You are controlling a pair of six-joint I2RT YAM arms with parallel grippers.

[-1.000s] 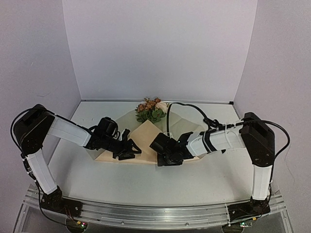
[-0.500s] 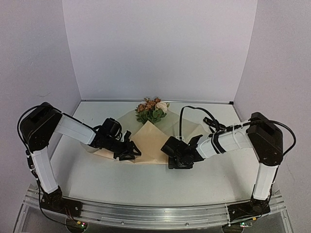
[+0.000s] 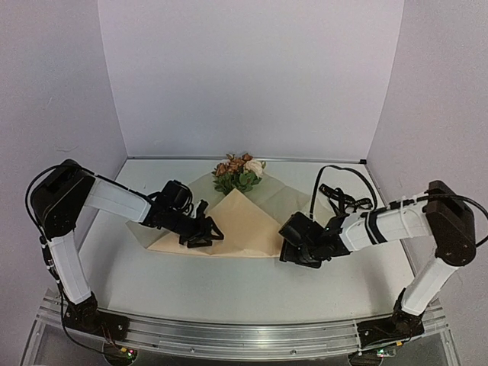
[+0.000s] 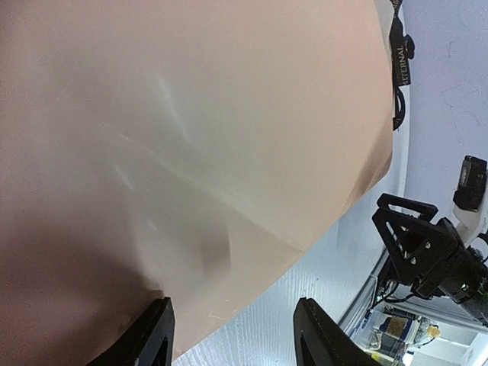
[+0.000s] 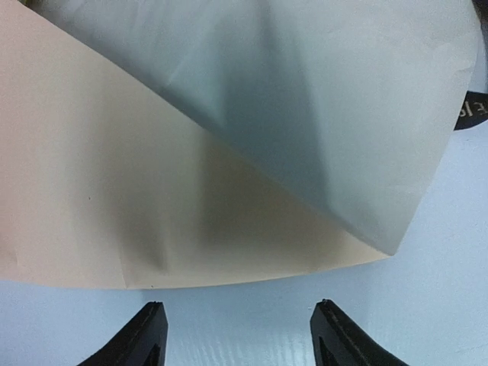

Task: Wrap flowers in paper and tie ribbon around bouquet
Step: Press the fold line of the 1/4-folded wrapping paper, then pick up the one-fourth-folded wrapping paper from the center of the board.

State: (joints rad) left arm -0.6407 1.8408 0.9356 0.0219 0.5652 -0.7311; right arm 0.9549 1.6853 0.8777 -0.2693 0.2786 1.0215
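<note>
The flowers (image 3: 238, 174) lie at the back with pink and brown blooms and green leaves. Below them the tan paper (image 3: 240, 225) is folded over, its pale underside (image 5: 335, 114) showing on the right. My left gripper (image 3: 200, 235) is open at the paper's near-left edge (image 4: 229, 290); one finger is over the paper, the other over bare table (image 4: 232, 335). My right gripper (image 3: 286, 245) is open just off the paper's near-right corner (image 5: 240, 328), with nothing between its fingers. A black ribbon (image 4: 400, 61) lies beyond the paper's right side.
White walls close in the table (image 3: 229, 286) at the back and sides. A black cable loops above the right arm (image 3: 396, 225). My right gripper's black body (image 4: 427, 244) shows in the left wrist view, across the paper's near edge.
My right arm has drawn back to the right off the paper and its jaws have widened. The folded tan flap now lies flatter and wider. My left gripper has barely moved.
</note>
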